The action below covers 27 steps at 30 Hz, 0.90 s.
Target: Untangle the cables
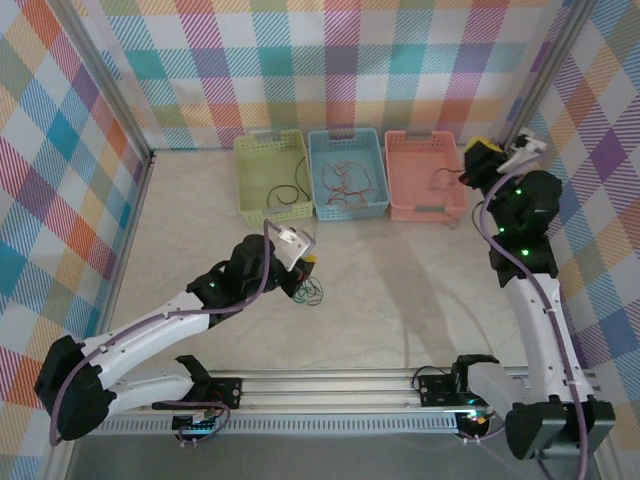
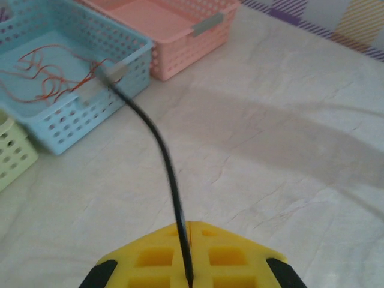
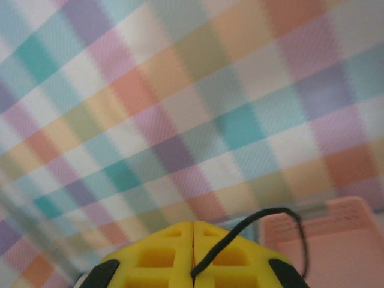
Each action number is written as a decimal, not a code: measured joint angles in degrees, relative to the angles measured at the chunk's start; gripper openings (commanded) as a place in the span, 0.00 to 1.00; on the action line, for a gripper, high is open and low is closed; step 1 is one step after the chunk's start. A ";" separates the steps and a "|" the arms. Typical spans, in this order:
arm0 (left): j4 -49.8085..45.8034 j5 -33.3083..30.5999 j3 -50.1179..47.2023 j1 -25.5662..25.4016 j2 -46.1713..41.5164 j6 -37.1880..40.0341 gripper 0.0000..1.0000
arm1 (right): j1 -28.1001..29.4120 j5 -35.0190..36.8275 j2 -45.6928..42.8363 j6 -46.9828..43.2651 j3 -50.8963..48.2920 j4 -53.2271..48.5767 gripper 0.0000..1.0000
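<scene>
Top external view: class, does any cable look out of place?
Yes. A small green-and-black cable tangle hangs above the table from the jaws of the left arm, outside the nearby blue basket.

The left arm [image 1: 140, 335] and right arm [image 1: 540, 310] are white-shelled with black joints, each trailed by a purple cable [image 1: 264, 262] and dotted with green lights [image 1: 519, 190]. The left hand [image 2: 189, 267] and right hand [image 3: 193, 261] are yellow plastic (square recesses, black outer corners).
</scene>
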 measured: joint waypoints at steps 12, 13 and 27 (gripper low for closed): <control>0.59 -4.07 -2.54 0.70 -1.40 0.17 0.00 | -6.27 -8.68 1.88 11.06 -2.95 2.10 0.00; 0.79 -4.07 -2.58 0.70 -1.40 0.17 0.00 | -6.27 -9.33 2.16 11.56 -2.95 2.36 0.00; 6.58 -3.91 -4.74 0.72 -0.52 0.13 0.00 | 0.66 -16.81 9.70 14.58 1.38 3.23 0.00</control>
